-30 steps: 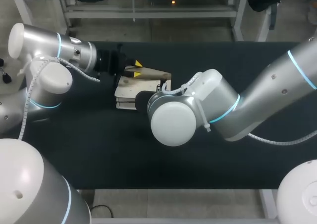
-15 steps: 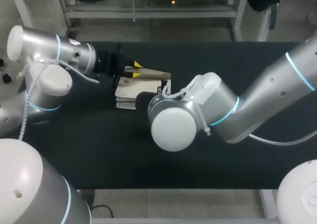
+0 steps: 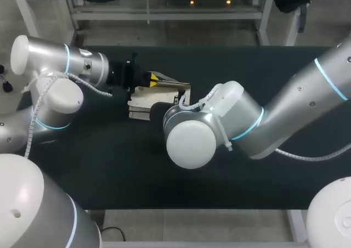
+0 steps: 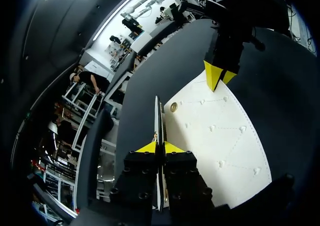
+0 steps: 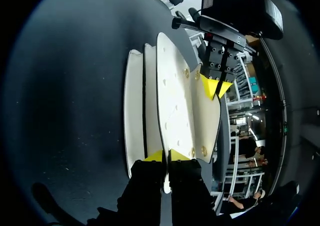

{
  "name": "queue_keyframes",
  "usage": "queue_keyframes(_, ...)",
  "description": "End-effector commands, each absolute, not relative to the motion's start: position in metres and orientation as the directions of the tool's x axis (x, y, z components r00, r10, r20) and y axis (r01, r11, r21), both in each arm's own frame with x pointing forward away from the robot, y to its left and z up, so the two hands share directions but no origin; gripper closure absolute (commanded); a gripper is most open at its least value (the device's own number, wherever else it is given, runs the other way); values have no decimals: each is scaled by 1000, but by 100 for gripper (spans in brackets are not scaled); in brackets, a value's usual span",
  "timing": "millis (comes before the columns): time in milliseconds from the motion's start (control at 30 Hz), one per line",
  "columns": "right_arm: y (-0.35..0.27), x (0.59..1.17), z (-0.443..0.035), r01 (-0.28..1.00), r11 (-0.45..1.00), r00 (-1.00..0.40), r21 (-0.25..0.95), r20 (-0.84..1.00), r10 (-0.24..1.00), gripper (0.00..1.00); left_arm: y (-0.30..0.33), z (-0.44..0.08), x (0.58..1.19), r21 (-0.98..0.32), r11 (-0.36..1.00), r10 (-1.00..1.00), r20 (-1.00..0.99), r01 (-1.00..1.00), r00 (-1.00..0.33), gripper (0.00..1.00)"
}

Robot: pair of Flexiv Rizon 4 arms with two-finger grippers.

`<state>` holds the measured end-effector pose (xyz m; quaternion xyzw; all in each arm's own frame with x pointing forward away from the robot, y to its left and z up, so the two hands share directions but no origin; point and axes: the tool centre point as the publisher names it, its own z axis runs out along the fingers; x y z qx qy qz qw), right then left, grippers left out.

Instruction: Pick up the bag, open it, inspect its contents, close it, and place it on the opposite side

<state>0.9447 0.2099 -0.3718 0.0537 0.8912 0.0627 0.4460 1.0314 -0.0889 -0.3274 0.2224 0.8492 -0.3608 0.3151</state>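
**Bag** (image 3: pixel 143 101): white, flat, layered, dotted with small rivets. It lies on the black table (image 3: pixel 109 165), left of centre and toward the far edge. It is gripped at two edges.

**Left arm** (image 3: pixel 60 67): comes in from the left with the forearm roughly level over the table and the wrist pointing right at the bag.

**Left gripper** (image 4: pixel 160 147): fingers drawn narrow, with the yellow tips pinching the flap's thin edge from both sides.

**Right arm** (image 3: pixel 247 122): comes in from the right with the elbow bent. Its wrist housing sits over the bag's near right corner and hides its fingers from overhead.

**Right gripper** (image 5: pixel 166 156): narrow, with the tips clamped on the bag's right end, near a corner.
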Motion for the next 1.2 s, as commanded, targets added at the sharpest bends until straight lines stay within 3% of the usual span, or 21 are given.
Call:
queue_keyframes(33, 208, 943, -376, 21, 985, -579, 173, -801, 153, 100, -85, -332, 1023, -472, 629, 146, -708, 617, -691, 100)
queue_keyframes(900, 208, 943, -376, 21, 985, -579, 173, -801, 153, 100, -77, -352, 1008, -484, 599, 230, -659, 638, -716, 100)
queue_keyframes(967, 208, 943, -376, 21, 985, -579, 173, -801, 153, 100, -77, -351, 1010, -486, 601, 224, -660, 634, -717, 50)
queue_keyframes(1000, 208, 943, -376, 21, 985, -579, 173, -801, 153, 100, -77, -350, 1011, -488, 602, 219, -660, 632, -719, 38)
queue_keyframes(1033, 208, 943, -376, 21, 985, -579, 173, -801, 153, 100, -77, -349, 1013, -489, 602, 217, -660, 631, -719, 35)
queue_keyframes(1067, 208, 943, -376, 21, 985, -579, 173, -801, 153, 100, -78, -348, 1015, -491, 602, 211, -662, 630, -719, 40)
queue_keyframes(1133, 208, 943, -376, 21, 985, -579, 173, -801, 153, 100, -79, -345, 1017, -503, 596, 202, -661, 626, -723, 64)
queue_keyframes(1200, 208, 943, -376, 21, 985, -579, 173, -801, 153, 100, -81, -344, 1018, -496, 598, 208, -663, 630, -719, 100)
